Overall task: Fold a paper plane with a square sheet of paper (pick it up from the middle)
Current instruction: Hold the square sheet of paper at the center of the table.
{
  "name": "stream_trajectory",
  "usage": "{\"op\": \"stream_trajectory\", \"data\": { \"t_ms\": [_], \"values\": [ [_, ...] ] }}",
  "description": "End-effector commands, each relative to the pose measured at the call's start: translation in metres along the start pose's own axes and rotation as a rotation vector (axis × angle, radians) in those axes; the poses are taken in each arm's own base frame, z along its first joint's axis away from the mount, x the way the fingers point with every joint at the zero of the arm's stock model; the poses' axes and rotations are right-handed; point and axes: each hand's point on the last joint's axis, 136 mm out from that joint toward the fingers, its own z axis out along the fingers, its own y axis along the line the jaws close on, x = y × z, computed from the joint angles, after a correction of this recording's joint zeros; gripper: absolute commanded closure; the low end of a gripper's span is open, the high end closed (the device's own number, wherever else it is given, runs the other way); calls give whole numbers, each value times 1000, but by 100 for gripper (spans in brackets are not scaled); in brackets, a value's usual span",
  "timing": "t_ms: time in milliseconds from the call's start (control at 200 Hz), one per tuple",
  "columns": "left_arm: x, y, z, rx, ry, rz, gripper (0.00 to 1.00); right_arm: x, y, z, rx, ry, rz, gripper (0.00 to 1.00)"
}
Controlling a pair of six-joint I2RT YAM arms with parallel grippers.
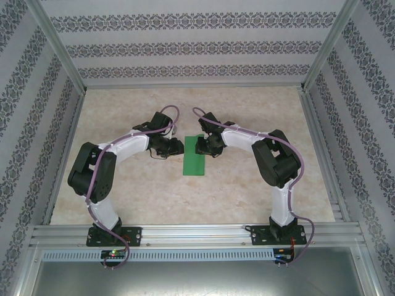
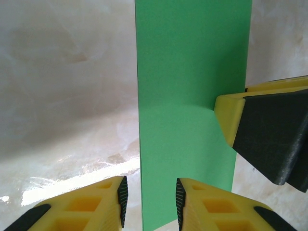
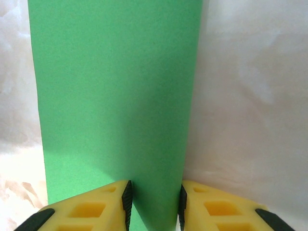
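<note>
From above, the green paper (image 1: pixel 194 156) lies flat on the desk (image 1: pixel 247 197) as a narrow rectangle, midway between the two arms, its long axis running from near to far. Your left tool (image 1: pixel 173 148) sits just beside the far-left edge. Your right tool (image 1: pixel 204 145) reaches over the far-right corner, so it is a little nearer.

In the left wrist view, the paper (image 2: pixel 187 72) runs straight ahead from the left tool (image 2: pixel 150 204). The jaws stand partly apart with nothing pinched, and the paper's left edge passes through the gap. One of the right tool's fingers (image 2: pixel 262 134) rests on the opposite edge.

In the right wrist view, the paper (image 3: pixel 115 86) stretches lengthwise ahead of the right tool (image 3: pixel 155 202). Its jaws are also partly apart and hold nothing, and the paper's right edge sits by the right-hand pad. I judge that the next fold turns on those long edges.
</note>
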Motion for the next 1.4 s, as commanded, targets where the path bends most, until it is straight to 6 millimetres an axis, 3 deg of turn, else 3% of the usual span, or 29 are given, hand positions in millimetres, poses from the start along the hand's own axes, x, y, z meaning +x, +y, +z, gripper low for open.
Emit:
{"op": "stream_trajectory", "data": {
  "t_ms": [0,605,1174,1394],
  "values": [
    [-7,-6,4,36,-10,-14,65,7,-6,8,30,21,8,66],
    [-9,-26,39,87,36,15,68,10,-6,8,29,28,0,67],
    [13,5,65,12,112,29,74,10,-8,9,32,30,-1,67],
    [23,30,72,-93,147,51,74,8,-6,7,29,24,-2,67]
  ]
}}
